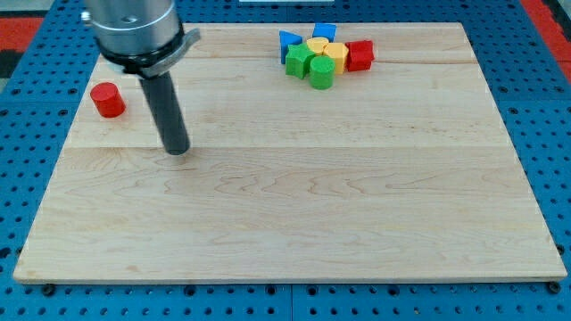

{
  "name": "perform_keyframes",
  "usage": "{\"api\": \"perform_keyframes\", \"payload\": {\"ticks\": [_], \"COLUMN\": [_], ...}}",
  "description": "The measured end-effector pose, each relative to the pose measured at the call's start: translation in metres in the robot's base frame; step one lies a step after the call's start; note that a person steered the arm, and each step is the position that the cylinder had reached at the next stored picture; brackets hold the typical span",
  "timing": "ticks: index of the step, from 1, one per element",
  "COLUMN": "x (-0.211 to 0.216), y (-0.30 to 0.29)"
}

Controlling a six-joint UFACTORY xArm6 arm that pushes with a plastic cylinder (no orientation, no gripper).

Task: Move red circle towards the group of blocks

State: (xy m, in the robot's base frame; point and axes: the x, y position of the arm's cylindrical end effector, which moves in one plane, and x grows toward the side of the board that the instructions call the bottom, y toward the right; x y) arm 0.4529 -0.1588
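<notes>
The red circle (pixel 108 99) is a short red cylinder near the board's left edge, in the view's upper left. My tip (pixel 177 150) rests on the board to the right of and below the red circle, apart from it. The group of blocks sits at the view's top centre: two blue blocks (pixel 290 42) (pixel 324 32), two yellow blocks (pixel 317 47) (pixel 336 56), two green blocks (pixel 298 61) (pixel 321 73) and a red block (pixel 359 55), packed closely together.
The wooden board (pixel 294 205) lies on a blue pegboard surface (pixel 27 160). The arm's grey housing (pixel 134 27) hangs over the board's upper left corner.
</notes>
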Motion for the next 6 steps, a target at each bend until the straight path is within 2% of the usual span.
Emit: {"api": "perform_keyframes", "payload": {"ticks": [1, 2, 3, 4, 6], "x": [0.013, -0.015, -0.072, -0.089, -0.094], "y": [-0.07, -0.128, -0.122, -0.093, -0.001]}}
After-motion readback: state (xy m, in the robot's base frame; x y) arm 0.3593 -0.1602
